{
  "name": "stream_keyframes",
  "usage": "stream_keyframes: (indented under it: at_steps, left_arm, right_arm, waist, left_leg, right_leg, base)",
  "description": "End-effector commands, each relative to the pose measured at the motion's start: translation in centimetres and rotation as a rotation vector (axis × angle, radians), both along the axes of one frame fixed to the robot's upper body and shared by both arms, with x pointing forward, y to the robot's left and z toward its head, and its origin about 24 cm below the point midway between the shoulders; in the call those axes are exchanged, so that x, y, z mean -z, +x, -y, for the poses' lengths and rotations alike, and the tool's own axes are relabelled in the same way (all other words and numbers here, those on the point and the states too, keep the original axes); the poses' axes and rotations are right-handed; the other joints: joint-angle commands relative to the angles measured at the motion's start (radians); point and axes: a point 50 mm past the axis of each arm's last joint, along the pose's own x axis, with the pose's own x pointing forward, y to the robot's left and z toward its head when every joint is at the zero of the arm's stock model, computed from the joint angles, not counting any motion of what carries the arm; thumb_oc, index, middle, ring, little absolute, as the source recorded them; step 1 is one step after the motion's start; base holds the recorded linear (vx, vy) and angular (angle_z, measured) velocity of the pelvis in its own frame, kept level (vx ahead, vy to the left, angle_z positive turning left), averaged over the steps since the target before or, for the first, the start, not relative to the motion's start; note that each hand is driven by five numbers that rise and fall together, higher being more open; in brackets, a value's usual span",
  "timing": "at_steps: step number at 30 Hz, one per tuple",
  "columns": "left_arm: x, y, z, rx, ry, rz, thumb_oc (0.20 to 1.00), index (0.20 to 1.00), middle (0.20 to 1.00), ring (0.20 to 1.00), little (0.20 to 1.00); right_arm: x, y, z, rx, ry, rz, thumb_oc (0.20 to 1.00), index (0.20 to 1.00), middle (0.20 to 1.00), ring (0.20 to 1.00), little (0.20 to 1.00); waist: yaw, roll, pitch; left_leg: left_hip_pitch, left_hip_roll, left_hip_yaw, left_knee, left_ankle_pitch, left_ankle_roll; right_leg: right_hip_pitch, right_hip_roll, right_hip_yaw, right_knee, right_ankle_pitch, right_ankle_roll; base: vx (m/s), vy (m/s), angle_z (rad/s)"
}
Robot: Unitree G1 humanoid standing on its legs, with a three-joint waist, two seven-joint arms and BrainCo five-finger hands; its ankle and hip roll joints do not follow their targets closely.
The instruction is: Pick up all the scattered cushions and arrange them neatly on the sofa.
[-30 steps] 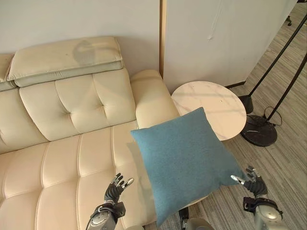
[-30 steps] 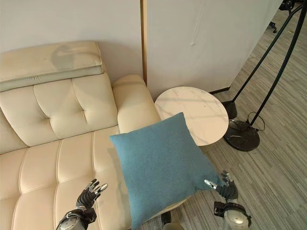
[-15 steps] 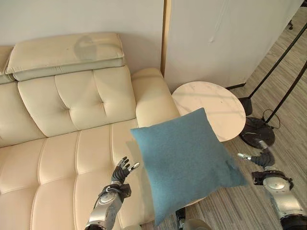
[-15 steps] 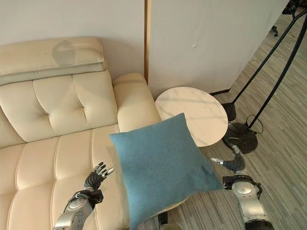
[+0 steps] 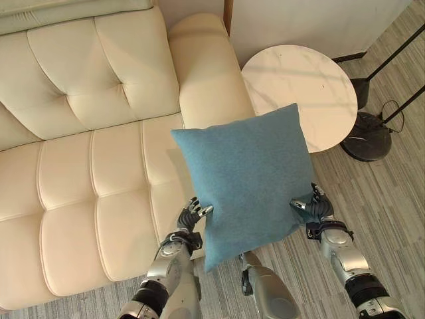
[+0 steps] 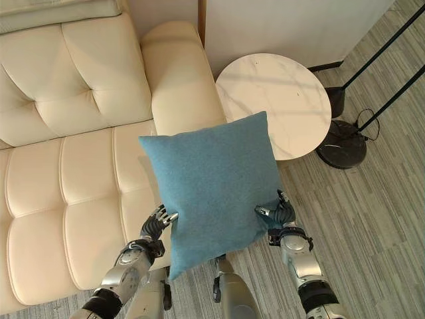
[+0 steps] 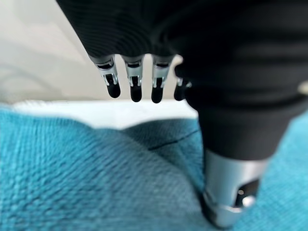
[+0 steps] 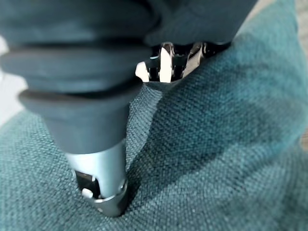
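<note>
Both hands [image 5: 192, 216] now open beside cushion [image 5: 246, 173], thumbs touching it.

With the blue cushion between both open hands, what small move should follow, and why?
Probably grip and carry the blue cushion to the robot's left and set it on the sofa seat. The left hand and right hand are open at its side edges, thumbs touching it, and it hangs over the seat's edge and armrest, partly above floor.

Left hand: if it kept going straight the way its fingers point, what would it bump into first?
The left hand points up and forward, thumb touching the blue cushion. Straight on, it would probably meet the cream sofa seat just past the fingers, though depth is hard to judge.
</note>
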Motion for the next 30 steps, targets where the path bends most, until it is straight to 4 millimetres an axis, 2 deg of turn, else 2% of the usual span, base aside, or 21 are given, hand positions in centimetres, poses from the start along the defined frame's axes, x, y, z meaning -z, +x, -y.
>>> stream_keyframes:
  at_steps: [1,6,7,8,9,10,11,12,13,14,15,18,25,27,30]
  left_arm:
    - [-2.6,1.7,2.8,0.061,-0.089,0.122,1.000,1.000,1.000,1.000,1.000]
    - [-4.6,1.9,4.8,0.167,-0.154,0.217,1.000,1.000,1.000,1.000,1.000]
    - [-4.7,1.7,5.1,0.184,-0.169,0.221,0.589,0.589,0.589,0.589,0.589]
    - [-4.8,1.5,5.4,0.200,-0.193,0.223,0.558,0.558,0.558,0.558,0.558]
    - [-4.9,1.4,5.6,0.210,-0.211,0.227,0.338,0.338,0.338,0.338,0.338]
    - [-5.0,1.4,5.8,0.217,-0.231,0.226,0.200,0.200,0.200,0.200,0.200]
    - [-5.0,1.3,5.9,0.218,-0.257,0.220,0.200,0.200,0.200,0.200,0.200]
    - [-5.0,1.2,6.2,0.222,-0.285,0.215,0.200,0.200,0.200,0.200,0.200]
    - [-4.7,1.0,6.4,0.221,-0.315,0.198,0.200,0.200,0.200,0.200,0.200]
    - [-4.8,0.9,6.8,0.207,-0.385,0.184,0.200,0.200,0.200,0.200,0.200]
    - [-4.8,0.9,6.7,0.207,-0.385,0.184,0.200,0.200,0.200,0.200,0.200]
    - [-4.9,0.6,7.0,0.210,-0.444,0.181,0.200,0.200,0.200,0.200,0.200]
    - [-5.3,0.2,6.0,0.265,-0.368,0.241,0.200,0.200,0.200,0.200,0.200]
    - [-5.4,0.0,5.0,0.271,-0.318,0.265,0.200,0.200,0.200,0.200,0.200]
    - [-7.0,-0.2,3.3,0.286,-0.239,0.362,0.200,0.200,0.200,0.200,0.200]
  right_arm:
    - [-0.3,0.3,-6.1,-0.133,0.288,0.074,1.000,1.000,1.000,1.000,1.000]
    - [-1.2,-0.6,-7.9,-0.195,0.491,0.141,1.000,1.000,1.000,1.000,1.000]
    - [-1.3,-0.8,-8.1,-0.207,0.519,0.145,1.000,1.000,1.000,1.000,1.000]
    - [-1.4,-1.0,-8.4,-0.225,0.552,0.150,1.000,1.000,1.000,1.000,1.000]
    - [-1.4,-1.1,-8.5,-0.229,0.585,0.150,1.000,1.000,1.000,1.000,1.000]
    - [-1.4,-1.2,-8.8,-0.236,0.626,0.150,1.000,1.000,1.000,1.000,1.000]
    - [-1.1,-1.4,-9.1,-0.241,0.678,0.139,0.736,0.736,0.736,0.736,0.736]
    - [-0.8,-1.5,-9.5,-0.243,0.727,0.126,0.567,0.567,0.567,0.567,0.567]
    - [-0.5,-1.7,-9.9,-0.241,0.777,0.115,0.322,0.322,0.322,0.322,0.322]
    - [0.1,-1.9,-10.9,-0.232,0.884,0.080,0.200,0.200,0.200,0.200,0.200]
    - [0.1,-1.9,-10.9,-0.233,0.884,0.080,0.200,0.200,0.200,0.200,0.200]
    - [0.8,-2.4,-12.4,-0.222,1.035,0.041,0.200,0.200,0.200,0.200,0.200]
    - [0.2,-2.6,-12.7,-0.242,1.119,0.084,0.200,0.200,0.200,0.200,0.200]
    - [-0.7,-2.4,-12.4,-0.272,1.106,0.124,0.200,0.200,0.200,0.200,0.200]
    - [-2.6,-2.4,-11.9,-0.360,1.045,0.199,0.200,0.200,0.200,0.200,0.200]
  waist:
    - [0.017,-0.041,-0.020]
    - [0.010,-0.050,-0.010]
    - [0.009,-0.051,-0.010]
    - [0.008,-0.052,-0.009]
    - [0.007,-0.052,-0.009]
    - [0.007,-0.052,-0.007]
    - [0.007,-0.052,-0.004]
    - [0.007,-0.052,-0.002]
    - [0.008,-0.052,0.001]
    - [0.011,-0.051,0.007]
    - [0.011,-0.051,0.007]
    - [0.017,-0.047,0.014]
    - [0.021,-0.039,0.002]
    - [0.025,-0.036,-0.013]
    - [0.033,-0.036,-0.034]
  left_leg:
    - [0.021,0.009,0.019,-0.003,-0.050,-0.024]
    - [0.026,0.017,0.032,-0.007,-0.050,-0.032]
    - [0.029,0.018,0.033,-0.007,-0.051,-0.033]
    - [0.032,0.019,0.035,-0.007,-0.052,-0.034]
    - [0.034,0.019,0.037,-0.007,-0.052,-0.035]
    - [0.036,0.020,0.039,-0.007,-0.053,-0.035]
    - [0.038,0.020,0.040,-0.007,-0.053,-0.036]
    - [0.040,0.020,0.040,-0.007,-0.053,-0.037]
    - [0.041,0.020,0.041,-0.007,-0.053,-0.039]
    - [0.043,0.020,0.041,-0.007,-0.054,-0.040]
    - [0.043,0.020,0.041,-0.007,-0.054,-0.040]
    - [0.049,0.019,0.043,-0.007,-0.056,-0.041]
    - [0.062,0.017,0.050,-0.007,-0.062,-0.039]
    - [0.073,0.016,0.050,-0.007,-0.068,-0.036]
    - [0.094,0.011,0.049,-0.007,-0.082,-0.030]
  right_leg:
    - [0.015,-0.050,0.002,0.043,-0.152,0.042]
    - [0.018,-0.047,0.000,0.037,-0.149,0.046]
    - [0.021,-0.047,0.000,0.036,-0.149,0.047]
    - [0.023,-0.048,-0.001,0.034,-0.148,0.048]
    - [0.025,-0.048,0.000,0.033,-0.148,0.048]
    - [0.027,-0.048,0.000,0.032,-0.148,0.049]
    - [0.028,-0.048,-0.001,0.031,-0.147,0.049]
    - [0.029,-0.049,-0.001,0.032,-0.146,0.050]
    - [0.030,-0.049,-0.002,0.032,-0.146,0.050]
    - [0.032,-0.049,-0.001,0.030,-0.144,0.050]
    - [0.032,-0.049,-0.001,0.030,-0.144,0.050]
    - [0.037,-0.051,-0.002,0.030,-0.143,0.052]
    - [0.053,-0.056,0.001,0.025,-0.145,0.056]
    - [0.062,-0.059,-0.001,0.025,-0.147,0.057]
    - [0.085,-0.065,-0.002,0.024,-0.152,0.062]
  base:
    - [-0.03,0.000,0.02]
    - [0.00,0.000,0.00]
    - [0.00,0.000,0.00]
    - [0.00,0.000,0.00]
    - [0.00,0.000,0.00]
    - [0.00,0.000,0.00]
    - [0.00,0.000,0.00]
    - [0.00,0.000,0.00]
    - [0.00,0.000,0.00]
    - [0.00,0.000,0.00]
    - [0.00,0.000,0.00]
    - [0.00,0.000,0.00]
    - [0.00,0.037,-0.02]
    - [0.02,0.058,-0.02]
    - [0.03,0.067,0.00]
